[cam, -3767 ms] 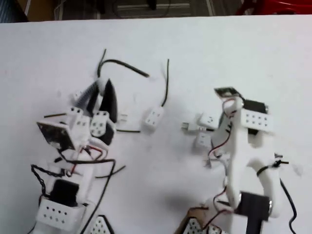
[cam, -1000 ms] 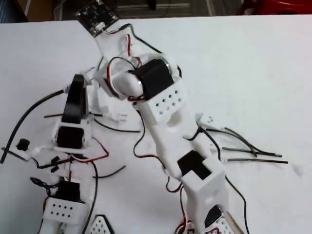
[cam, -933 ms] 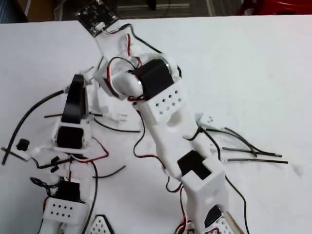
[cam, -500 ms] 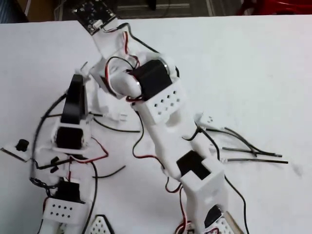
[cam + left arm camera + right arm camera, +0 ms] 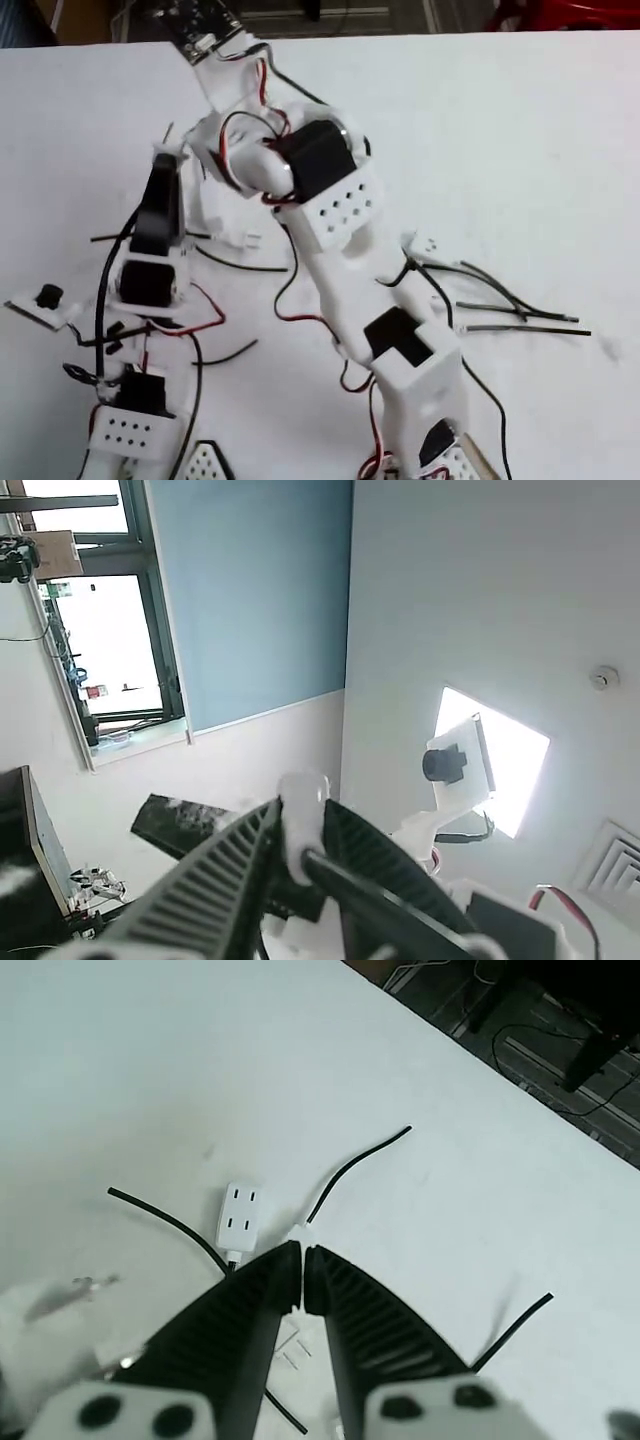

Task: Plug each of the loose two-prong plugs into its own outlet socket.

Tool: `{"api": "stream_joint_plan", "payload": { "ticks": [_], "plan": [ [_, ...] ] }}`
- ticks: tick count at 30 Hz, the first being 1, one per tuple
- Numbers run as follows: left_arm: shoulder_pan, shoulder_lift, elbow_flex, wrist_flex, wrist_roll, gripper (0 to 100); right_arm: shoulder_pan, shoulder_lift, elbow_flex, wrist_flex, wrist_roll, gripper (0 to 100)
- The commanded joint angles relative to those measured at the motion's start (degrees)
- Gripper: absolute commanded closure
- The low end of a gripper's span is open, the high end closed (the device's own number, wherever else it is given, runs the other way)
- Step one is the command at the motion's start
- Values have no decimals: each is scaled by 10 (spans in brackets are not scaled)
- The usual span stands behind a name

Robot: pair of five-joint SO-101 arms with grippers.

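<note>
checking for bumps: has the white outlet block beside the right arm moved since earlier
No. The white outlet block keeps its distance from the far edge of the table.

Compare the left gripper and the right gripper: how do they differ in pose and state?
The left gripper points up at the ceiling; the right gripper points down at the table. The left gripper clamps a small white piece; the right gripper's fingers are nearly together. Both have black ribbed fingers.

Both arms [image 5: 340, 212] are built of white plastic shells, some with rows of small round holes, and black servo blocks [image 5: 320, 160] sit between them. Thin red and black wires [image 5: 300, 318] loop along the joints. The fingers [image 5: 240, 1330] are black and ribbed.
</note>
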Motion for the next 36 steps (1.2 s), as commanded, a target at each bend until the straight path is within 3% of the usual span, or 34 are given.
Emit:
{"api": "stream_joint_plan", "payload": {
  "ticks": [1, 8, 16, 20, 24, 27, 32, 36],
  "plan": [
    [3, 2, -2, -4, 5, 976, 35, -15, -37, 16, 0, 981],
    [3, 2, -2, -4, 5, 976, 138, -81, -90, 68, 0, 981],
    [34, 1, -2, 72, -13, 975, 355, -202, -29, 71, 0, 981],
    [108, 1, -2, 168, -154, 975, 454, -275, 131, 69, 19, 978],
    [182, 1, -2, 330, -324, 973, 513, -347, 292, 69, 127, 978],
    [207, 1, -2, 425, -453, 973, 537, -391, 390, 67, 167, 978],
    [196, 1, -2, 462, -614, 973, 583, -448, 519, 35, 220, 979],
    [203, 1, -2, 463, -666, 973, 620, -491, 606, -1, 248, 979]
  ]
}}
